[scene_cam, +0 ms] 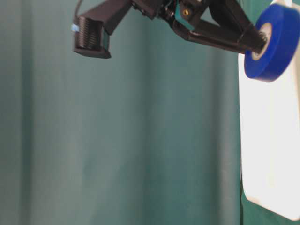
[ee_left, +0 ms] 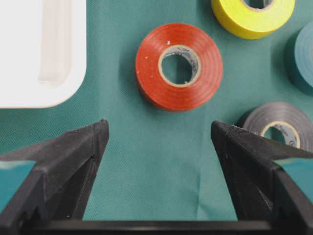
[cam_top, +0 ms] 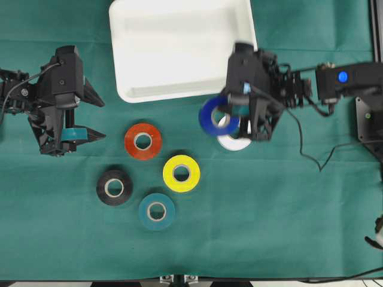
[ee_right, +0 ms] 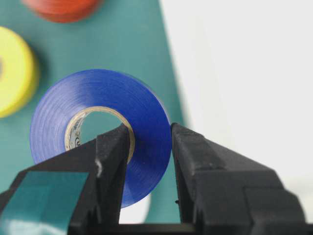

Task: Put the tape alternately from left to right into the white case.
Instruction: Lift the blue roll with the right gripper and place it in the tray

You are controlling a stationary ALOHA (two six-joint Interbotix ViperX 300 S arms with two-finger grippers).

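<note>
Gripping the blue roll (cam_top: 212, 116), the right claw (cam_top: 230, 119) is closed on its wall, one finger through the cardboard core, one on the outer face; roll hangs off the desk (cam_top: 287, 227), on edge. It sits just off the front right corner of the white case (cam_top: 179, 48), over the green cloth, directly above the white roll (cam_top: 234, 141), which lies flat and mostly hidden under the claw. Table-level view shows the blue roll lifted, at the case's rim.

White case lies at the back edge of the desk, about centre, nothing inside it.

Other tape lies flat on the cloth in front of the case: red roll (cam_top: 142, 141) nearest the case's front left corner, yellow roll (cam_top: 181, 173) in front and to the right of red, black roll (cam_top: 114, 187) in front and left of red, teal roll (cam_top: 157, 211) nearest the front edge, between black and yellow. None touching.

Left claw (cam_top: 84, 116) is at the left side of the desk, jaws spread about halfway, holding nothing, above bare cloth, red roll just ahead of its fingertips in the wrist view.
</note>
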